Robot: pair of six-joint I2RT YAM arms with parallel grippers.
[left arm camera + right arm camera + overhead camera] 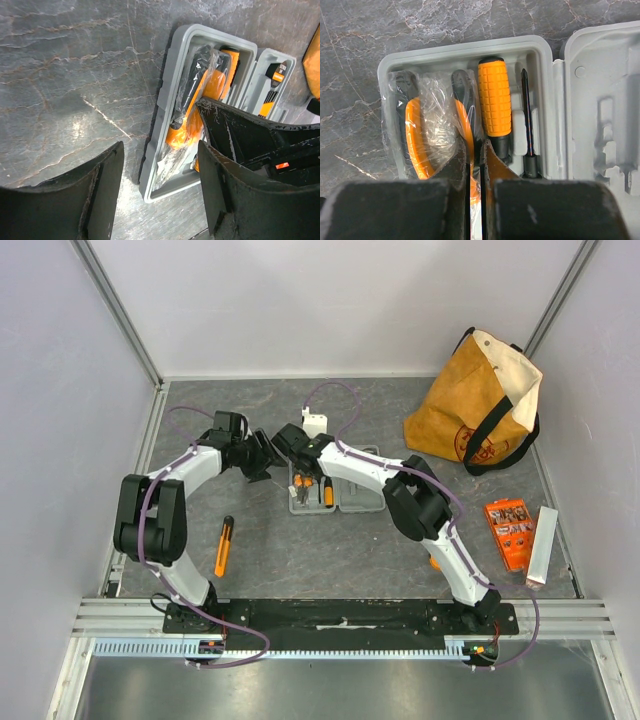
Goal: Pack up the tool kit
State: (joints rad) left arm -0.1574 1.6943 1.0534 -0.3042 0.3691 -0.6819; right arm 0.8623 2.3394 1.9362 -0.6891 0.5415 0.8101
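Seating tools [494, 95] in the flat grey plastic hinged case [465, 50], open on the table [330, 570], appeared to be the step in hand; the next move called for fetching the loose orange-and-black tool [224, 545]. The right gripper [479, 150] pointed down into the case, fingers closed, gripping nothing visible; the left gripper [160, 150] hovered beside it, fingers wide.
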